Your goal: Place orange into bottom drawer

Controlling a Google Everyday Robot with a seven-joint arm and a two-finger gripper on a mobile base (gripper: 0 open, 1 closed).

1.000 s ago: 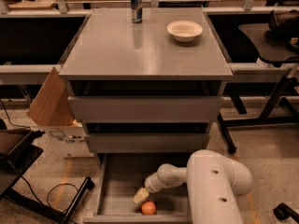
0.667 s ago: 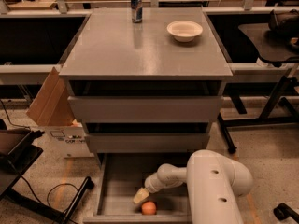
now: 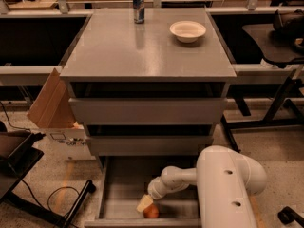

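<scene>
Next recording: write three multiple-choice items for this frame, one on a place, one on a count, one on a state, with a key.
1. Where is the small round orange fruit?
A. On the ground.
B. In the lowest grey metal drawer, near its front.
C. On a shelf.

2. How many things stand on the grey cabinet top?
A. One.
B. Two.
C. Four.

3. The lowest drawer is:
A. pulled open.
B. shut.
C. taken out.

Key:
1 B, the fruit lies on the drawer floor, with the robot's gripper close beside it.
2 B, a dark drink can and a round white bowl.
3 A, its floor lies in plain view.
</scene>
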